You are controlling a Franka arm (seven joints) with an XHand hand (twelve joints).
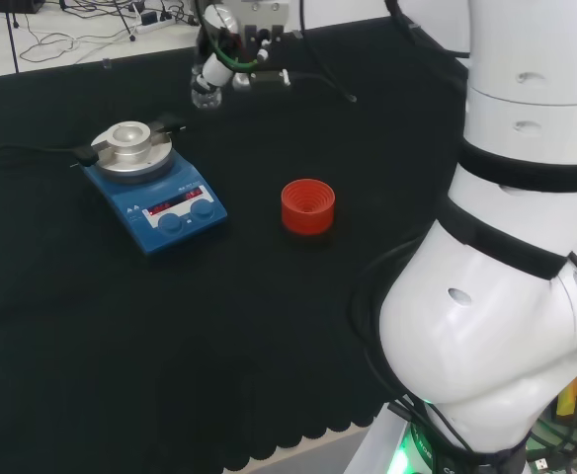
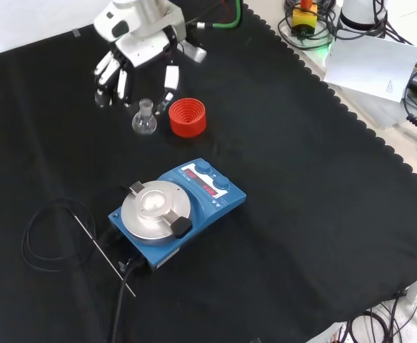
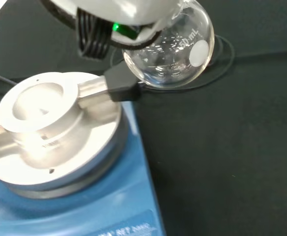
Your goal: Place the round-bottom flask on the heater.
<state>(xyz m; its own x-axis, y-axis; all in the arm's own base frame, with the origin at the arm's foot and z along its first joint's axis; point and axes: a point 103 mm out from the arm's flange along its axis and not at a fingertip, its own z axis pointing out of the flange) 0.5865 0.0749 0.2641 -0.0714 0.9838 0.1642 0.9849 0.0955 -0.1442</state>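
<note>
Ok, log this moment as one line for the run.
hand: shut on round-bottom flask | flask: held above cloth, beside red stand | heater: bare | placement: not yet done

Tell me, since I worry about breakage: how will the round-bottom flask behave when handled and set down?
The round-bottom flask looks like thin clear glass, so probably fragile and slippery. It appears empty, so likely light. Its rounded bulb gives no flat base; it would probably roll or tip on bare cloth, while the recess in the heater block should cradle it. The hand holds it by the neck.

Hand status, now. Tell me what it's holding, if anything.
Hand: shut on the round-bottom flask, gripped at the neck with the bulb hanging below, near the red stand; not yet over the heater.
</note>
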